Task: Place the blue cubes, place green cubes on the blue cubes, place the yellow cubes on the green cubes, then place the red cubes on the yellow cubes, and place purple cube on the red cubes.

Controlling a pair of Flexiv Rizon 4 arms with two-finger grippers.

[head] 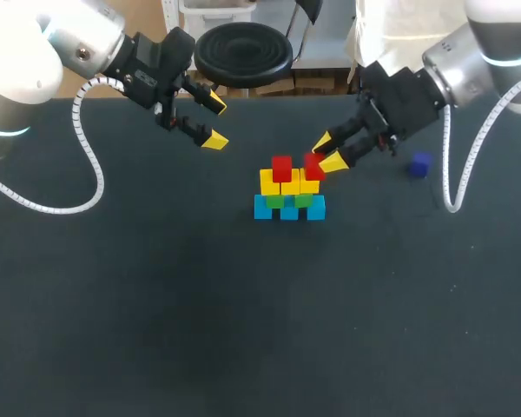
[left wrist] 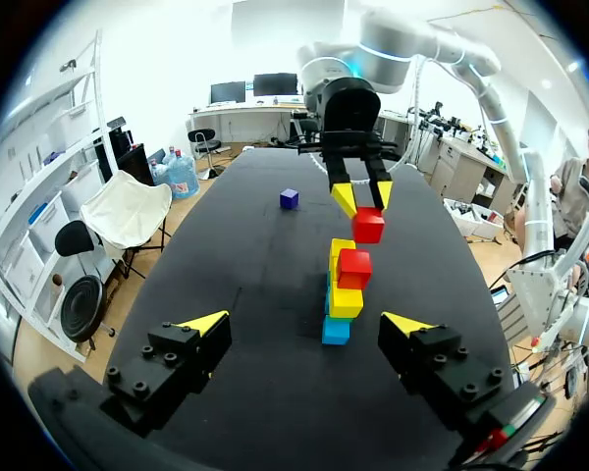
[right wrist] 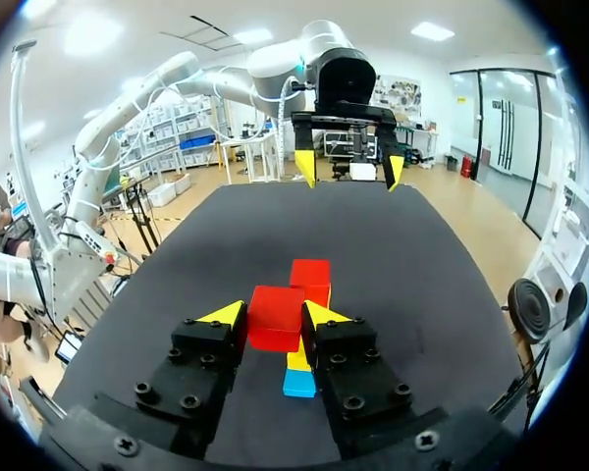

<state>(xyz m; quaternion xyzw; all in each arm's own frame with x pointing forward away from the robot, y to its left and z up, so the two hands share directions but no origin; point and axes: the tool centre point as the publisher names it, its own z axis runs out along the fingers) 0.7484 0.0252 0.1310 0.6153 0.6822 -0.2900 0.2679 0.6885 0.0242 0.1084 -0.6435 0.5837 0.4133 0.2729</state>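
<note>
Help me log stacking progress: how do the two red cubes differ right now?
The held red cube is clamped between the right gripper's fingers; the free red cube has no gripper touching it. The free red cube rests on the yellow cubes toward the left arm's side; the held red cube is over the right arm's side, contact unclear. Both look alike in colour and size.

Robot lab: shelves (left wrist: 47, 186), desks (left wrist: 238, 117), monitors (left wrist: 274, 84).

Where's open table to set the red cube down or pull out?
Bare table: the whole near side of the stack, and between stack and left gripper. Crowded: right gripper with red cube at the stack, purple cube beyond.
</note>
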